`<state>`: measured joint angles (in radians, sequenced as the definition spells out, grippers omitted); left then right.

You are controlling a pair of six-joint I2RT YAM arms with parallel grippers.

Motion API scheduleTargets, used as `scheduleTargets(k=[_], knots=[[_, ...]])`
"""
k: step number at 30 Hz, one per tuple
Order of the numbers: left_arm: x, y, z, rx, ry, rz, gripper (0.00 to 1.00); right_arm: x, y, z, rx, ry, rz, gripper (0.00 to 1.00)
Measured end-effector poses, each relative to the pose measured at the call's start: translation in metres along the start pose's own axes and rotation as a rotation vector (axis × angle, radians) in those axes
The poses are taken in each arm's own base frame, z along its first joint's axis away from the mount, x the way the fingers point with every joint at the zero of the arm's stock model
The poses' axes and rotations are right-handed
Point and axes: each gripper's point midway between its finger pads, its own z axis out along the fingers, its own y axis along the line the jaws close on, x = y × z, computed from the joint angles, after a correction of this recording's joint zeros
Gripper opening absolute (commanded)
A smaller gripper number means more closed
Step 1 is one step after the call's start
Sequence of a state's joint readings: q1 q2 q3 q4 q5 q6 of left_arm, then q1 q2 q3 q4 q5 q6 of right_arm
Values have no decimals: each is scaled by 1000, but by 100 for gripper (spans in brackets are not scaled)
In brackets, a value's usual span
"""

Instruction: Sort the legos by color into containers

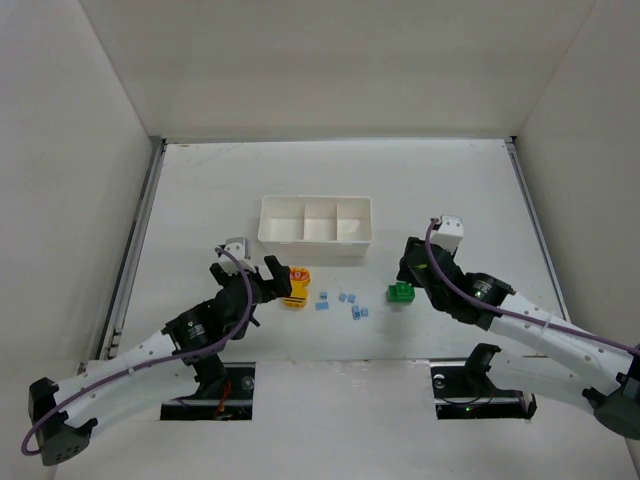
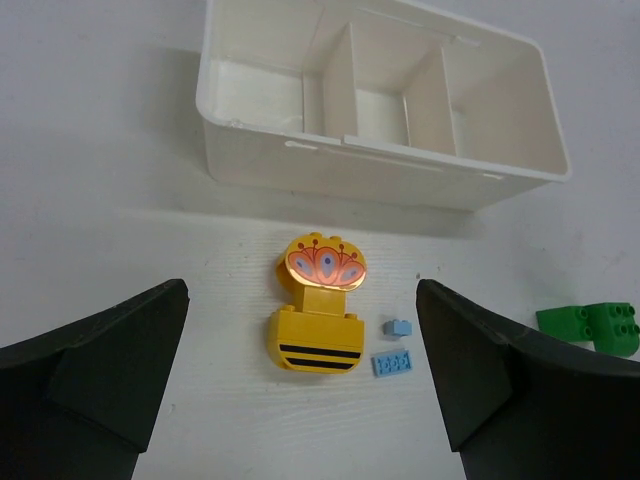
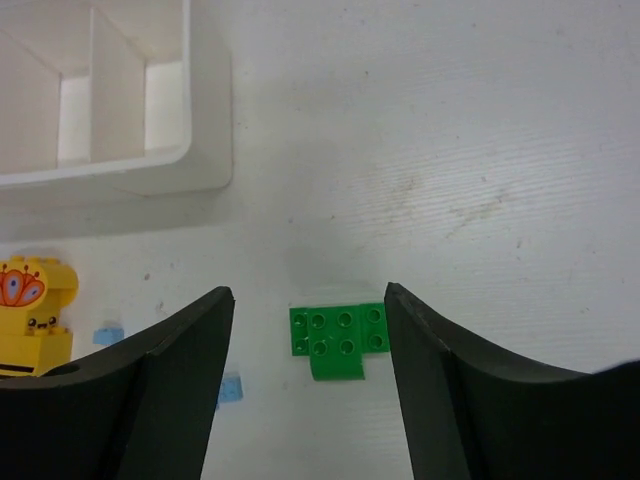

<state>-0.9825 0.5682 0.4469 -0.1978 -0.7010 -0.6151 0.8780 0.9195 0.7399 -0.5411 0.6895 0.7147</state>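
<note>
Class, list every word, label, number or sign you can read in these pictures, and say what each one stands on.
None: no readable text in any view.
The yellow brick carries only pictures: an orange and blue pattern on top, two black stripes below.
The white tray, green brick and light blue bricks show no print.

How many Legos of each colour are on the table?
Yellow legos: 2
Green legos: 2, I think, touching
Blue legos: about 7, too tiny to be sure
Total: about 11
</note>
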Motion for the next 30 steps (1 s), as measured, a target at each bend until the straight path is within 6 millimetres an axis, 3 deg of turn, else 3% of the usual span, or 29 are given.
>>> scheduleTargets(k=[2,7,9,13,18,19,20,21,23,30], knots=[[1,-1,0,7,0,-3,100,2,-3,0,11,8,-7,52],[-5,-17,-2,77,-22,-32,100,2,-10,-1,37,15,-10,19],[-10,-27,-3,117,-39,-47,100,0,-16,0,54,13,3,13],[-14,-50,-5,191,-55,-63,100,-5,-22,0,67,7,27,16],[-4,-76,-4,236,-16,-7,100,-9,-23,-9,38,-7,63,37],[-3,-83,-3,243,-8,16,91,-9,-24,-11,32,-7,70,41],[-3,-89,-1,248,0,35,60,-7,-25,-12,31,-6,75,44],[-4,-96,1,252,4,53,40,-5,-25,-12,29,-4,80,47],[-9,-109,7,252,6,94,20,2,-28,-10,32,11,76,50],[-25,-144,34,227,1,140,16,41,-31,0,34,106,17,59]])
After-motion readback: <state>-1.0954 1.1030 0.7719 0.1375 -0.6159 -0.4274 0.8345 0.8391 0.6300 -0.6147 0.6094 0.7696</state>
